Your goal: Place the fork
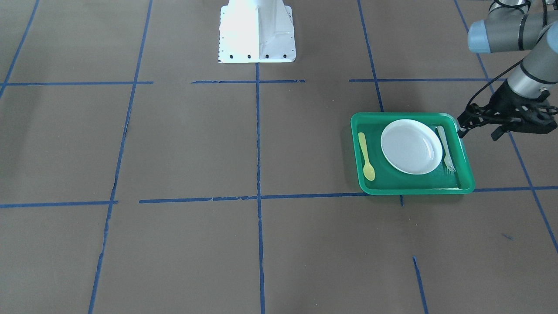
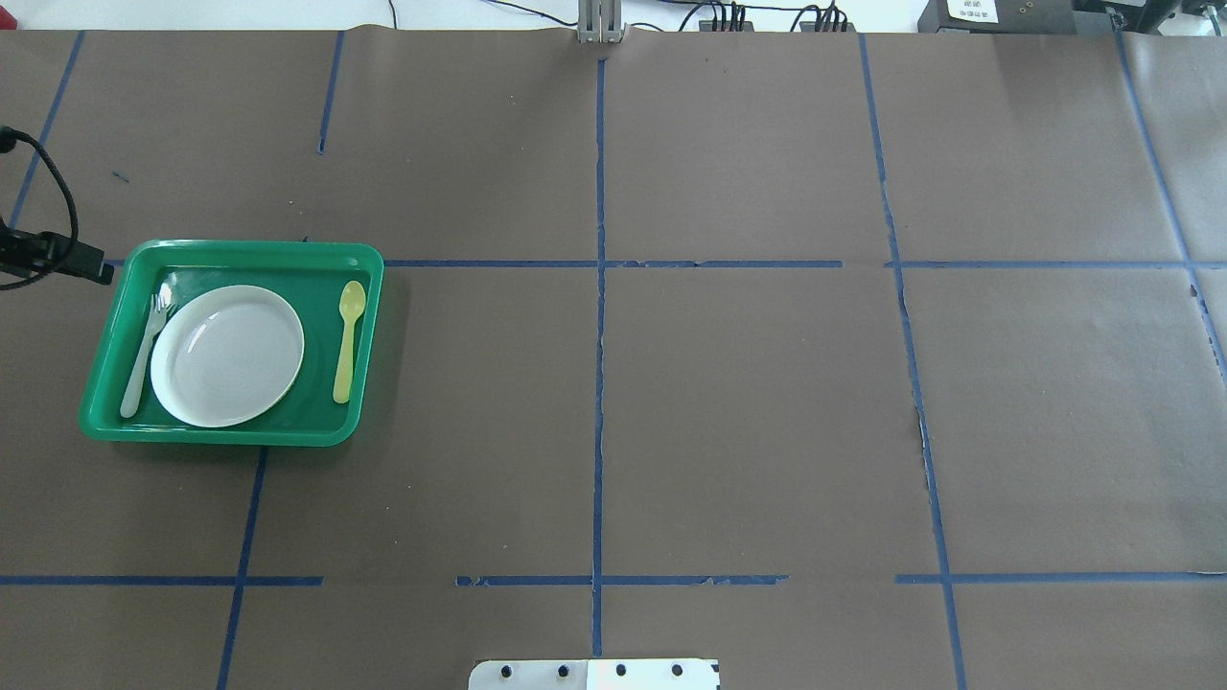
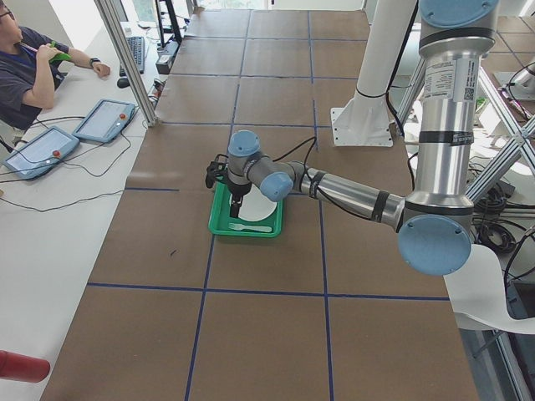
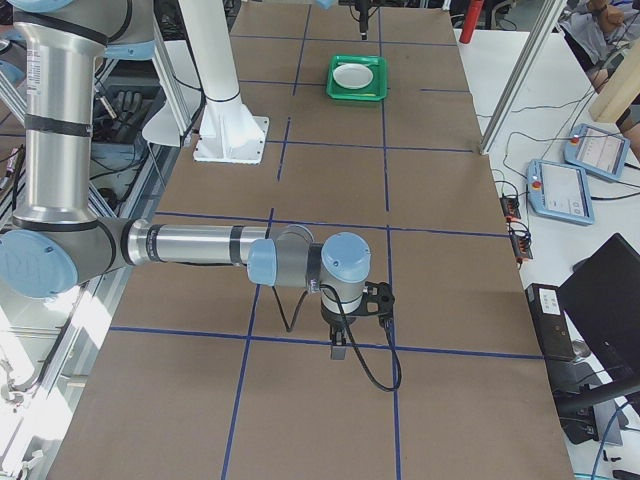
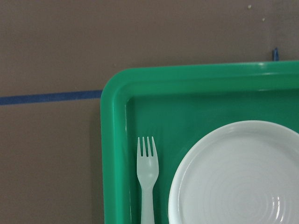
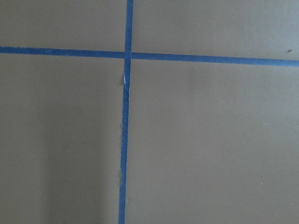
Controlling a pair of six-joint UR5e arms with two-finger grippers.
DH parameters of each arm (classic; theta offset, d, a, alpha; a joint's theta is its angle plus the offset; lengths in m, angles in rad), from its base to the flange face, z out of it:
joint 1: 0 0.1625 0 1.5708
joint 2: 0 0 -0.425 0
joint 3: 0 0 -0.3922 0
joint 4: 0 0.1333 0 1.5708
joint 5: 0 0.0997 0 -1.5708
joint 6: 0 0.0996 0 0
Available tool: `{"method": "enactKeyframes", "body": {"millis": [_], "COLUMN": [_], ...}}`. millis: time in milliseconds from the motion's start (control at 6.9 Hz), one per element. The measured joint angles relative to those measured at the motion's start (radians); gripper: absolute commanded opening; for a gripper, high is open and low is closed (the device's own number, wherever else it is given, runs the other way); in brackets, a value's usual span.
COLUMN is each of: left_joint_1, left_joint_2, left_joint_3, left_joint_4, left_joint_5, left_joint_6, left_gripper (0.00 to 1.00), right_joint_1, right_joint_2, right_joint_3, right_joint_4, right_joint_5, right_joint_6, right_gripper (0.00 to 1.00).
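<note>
The pale plastic fork (image 1: 445, 148) lies flat in the green tray (image 1: 414, 190), between the white plate (image 1: 411, 146) and the tray's rim, tines away from the robot. It also shows in the overhead view (image 2: 144, 359) and the left wrist view (image 5: 147, 172). My left gripper (image 1: 479, 129) hovers by the tray's edge on the fork's side. Its fingers stand apart and it is empty. My right gripper (image 4: 338, 350) shows only in the exterior right view, over bare table far from the tray. I cannot tell whether it is open or shut.
A yellow spoon (image 1: 366, 156) lies in the tray on the plate's other side. The white robot base (image 1: 257, 30) stands at the table's middle edge. Blue tape lines cross the brown table. An operator (image 3: 29, 67) sits beyond the table's end.
</note>
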Motion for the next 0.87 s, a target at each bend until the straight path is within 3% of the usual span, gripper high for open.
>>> {"method": "enactKeyframes", "body": {"millis": [580,870], "left_joint_1": [-0.294,-0.414], "left_joint_2": [-0.068,-0.04], "left_joint_3": [0.018,0.121], "left_joint_4": [0.275,0.383], "left_joint_5": [-0.019,-0.156], "left_joint_6": [0.538,0.662], "left_gripper": [1.0,1.0], "right_joint_1": [0.0,0.0], "right_joint_2": [0.0,0.0], "right_joint_3": [0.0,0.0], "right_joint_4": [0.0,0.0], "right_joint_5": [0.0,0.0], "right_joint_6": [0.0,0.0], "right_gripper": [1.0,1.0]}}
